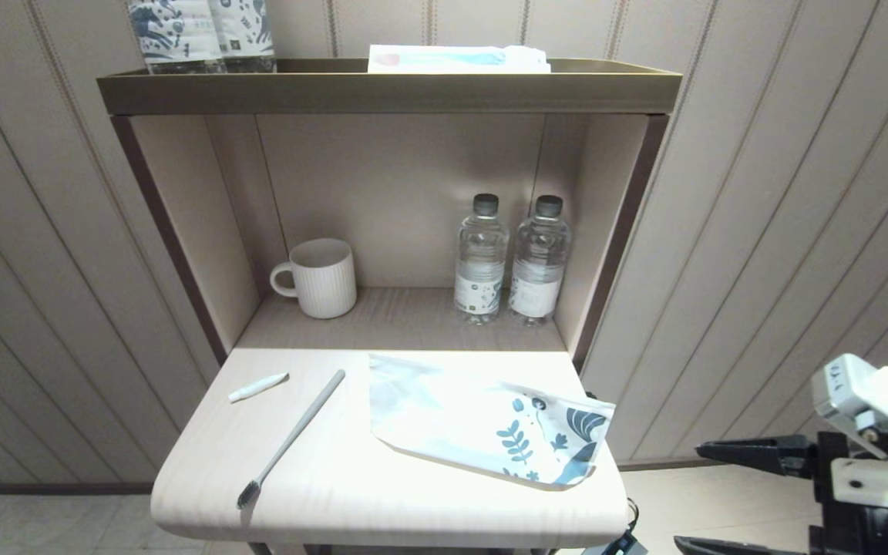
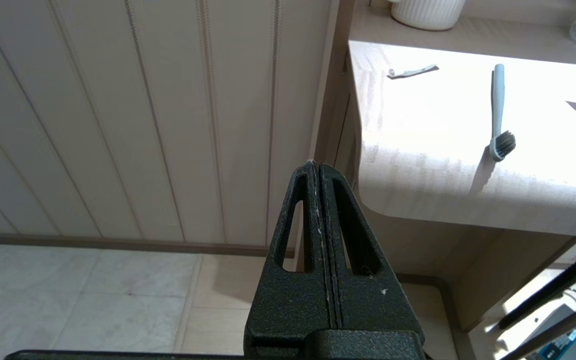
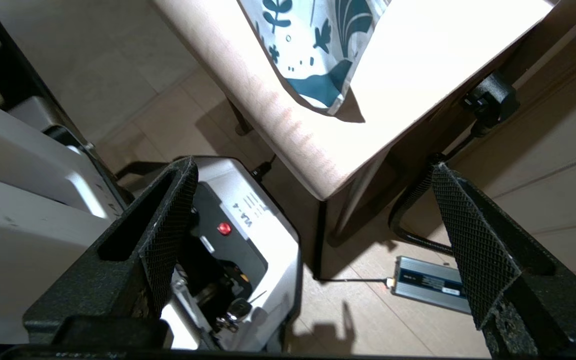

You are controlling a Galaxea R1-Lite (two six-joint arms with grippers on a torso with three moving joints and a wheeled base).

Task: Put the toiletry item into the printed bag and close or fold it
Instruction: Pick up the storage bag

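Note:
The printed bag (image 1: 482, 424), white with blue leaves at its near end, lies flat on the right of the light wooden table (image 1: 382, 509); its printed end (image 3: 318, 55) also shows in the right wrist view. A grey toothbrush (image 1: 294, 435) lies slantwise left of it, bristles toward the front edge, and shows again in the left wrist view (image 2: 498, 110). A small white tube (image 1: 257, 387) rests further left. My right gripper (image 1: 694, 497) hangs open and empty, above and right of the table's front right corner. My left gripper (image 2: 318, 167) is shut and empty, beside the table's left side.
In the shelf behind the table stand a white ribbed mug (image 1: 321, 277) and two water bottles (image 1: 509, 262). On the top shelf are blue-printed bottles (image 1: 201, 35) and a flat packet (image 1: 455, 59). A power adapter (image 3: 430, 285) with cable lies on the floor under the table.

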